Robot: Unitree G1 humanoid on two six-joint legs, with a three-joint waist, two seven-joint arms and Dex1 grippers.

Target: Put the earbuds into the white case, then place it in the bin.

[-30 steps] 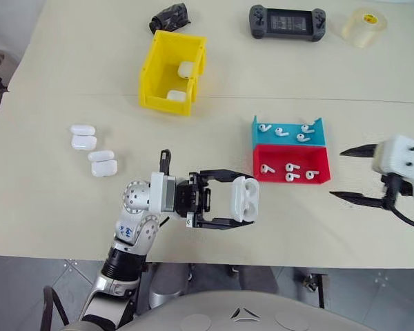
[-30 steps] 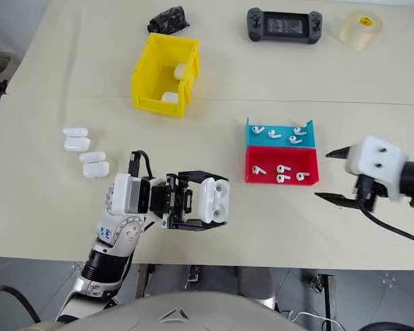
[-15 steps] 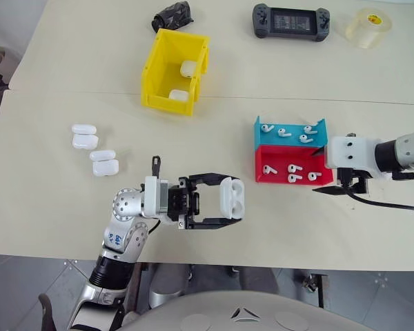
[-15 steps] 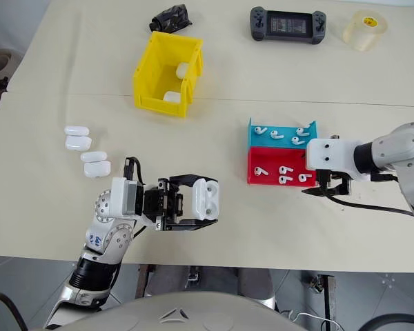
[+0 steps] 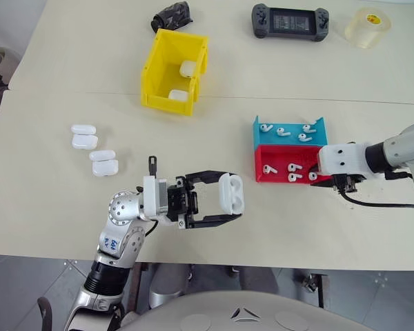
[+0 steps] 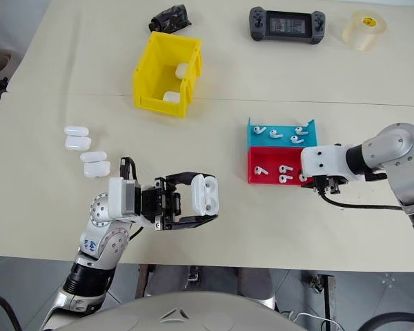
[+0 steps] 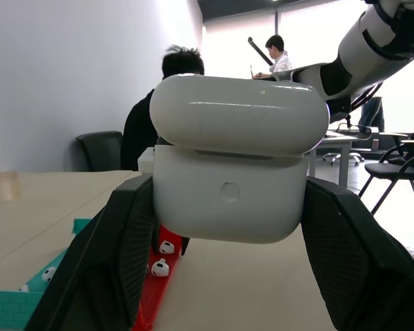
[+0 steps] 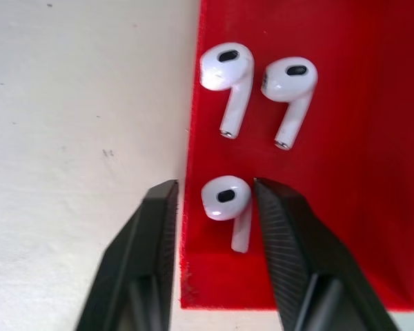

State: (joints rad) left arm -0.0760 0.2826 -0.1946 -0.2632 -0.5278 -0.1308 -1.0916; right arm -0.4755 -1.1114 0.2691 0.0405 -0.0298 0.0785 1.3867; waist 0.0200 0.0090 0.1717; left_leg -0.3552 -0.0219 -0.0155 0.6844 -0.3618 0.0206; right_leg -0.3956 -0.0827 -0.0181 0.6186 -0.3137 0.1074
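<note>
Right jaws (image 8: 217,227) straddle a tiny glossy white stemmed earbud (image 8: 228,207) at the red plastic tray's (image 8: 372,172) corner, apart around it; left jaws (image 5: 224,205) are clamped on the glossy white pebble-shaped case (image 5: 231,194).

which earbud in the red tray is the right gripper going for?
The earbud at the red tray's edge, alone between the right gripper's jaws. The other two in the wrist view lie side by side beyond the fingertips.

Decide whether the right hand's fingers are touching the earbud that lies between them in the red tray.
Apart. In the right wrist view the fingers flank the earbud in the red tray, with red showing on either side.
</note>
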